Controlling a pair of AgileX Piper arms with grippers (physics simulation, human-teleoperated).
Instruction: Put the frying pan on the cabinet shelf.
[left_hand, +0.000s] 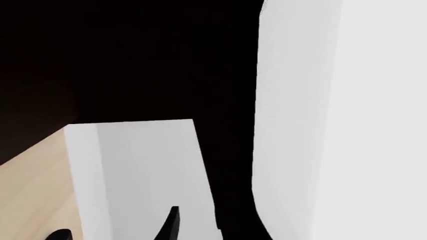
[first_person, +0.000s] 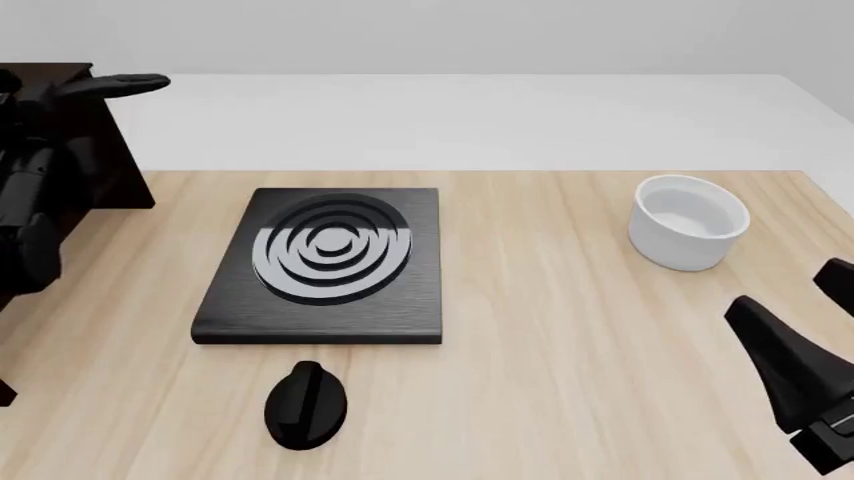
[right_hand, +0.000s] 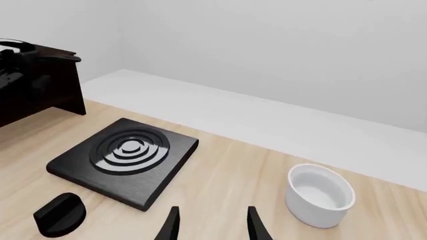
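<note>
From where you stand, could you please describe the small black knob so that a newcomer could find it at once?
Start at the flat black stove plate with grey rings on the light wooden table. Just in front of its near edge lies the knob. It is a small round black disc with a raised ridge, unlike the white bowl.

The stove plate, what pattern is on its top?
Grey concentric rings on the black stove plate, clearest in the front view.
</note>
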